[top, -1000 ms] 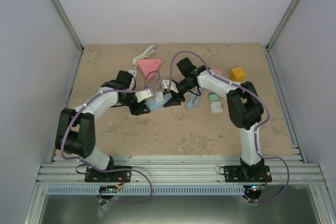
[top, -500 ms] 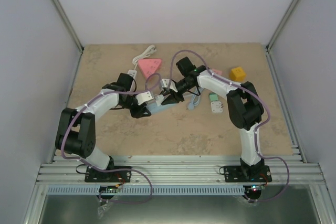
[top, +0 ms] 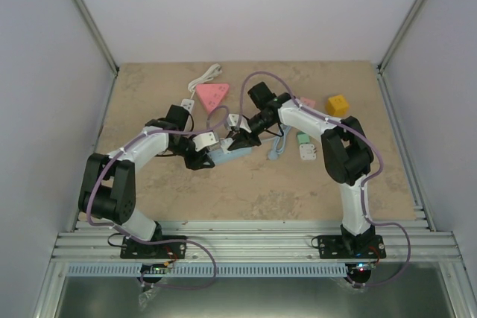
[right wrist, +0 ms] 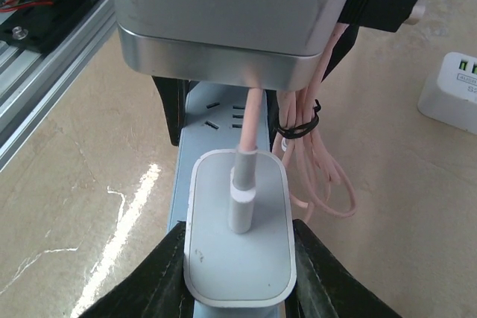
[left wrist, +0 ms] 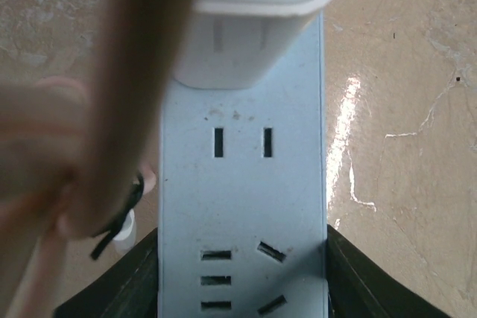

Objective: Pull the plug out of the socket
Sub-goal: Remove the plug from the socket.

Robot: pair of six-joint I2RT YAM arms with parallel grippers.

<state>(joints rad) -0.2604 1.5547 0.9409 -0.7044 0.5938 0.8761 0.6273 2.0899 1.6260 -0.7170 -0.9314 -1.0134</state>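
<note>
My right gripper (right wrist: pixel 240 288) is pinching the plug (right wrist: pixel 216 273), with the dark fingers (right wrist: pixel 160 281) pressing on both of its long sides. A second ago these jaws were standing wider around the plug end; since then they have been closing in, and now they are touching it. The plug is still sitting seated in the strip (right wrist: pixel 182 184), with its pink cord (right wrist: pixel 252 121) running up out of its top face towards the left wrist camera housing. A tied pink cable bundle (right wrist: pixel 305 154) is hanging just beside the plug on its right.

My left gripper (left wrist: pixel 242 288) is clamping the strip (left wrist: pixel 242 206) across its width, one finger on each long edge, the same hold as a second ago. The plug (left wrist: pixel 253 42) is filling the socket at the far end, and two more sets of slots are showing bare nearer my left fingers.

From the top view both grippers are meeting mid-table (top: pixel 164 191), and the strip (top: pixel 222 156) is lying about where it was. A white charger (right wrist: pixel 455 91) is resting well apart to the right, and a pink wedge (top: pixel 212 94) and a yellow block (top: pixel 337 103) are sitting farther back.
</note>
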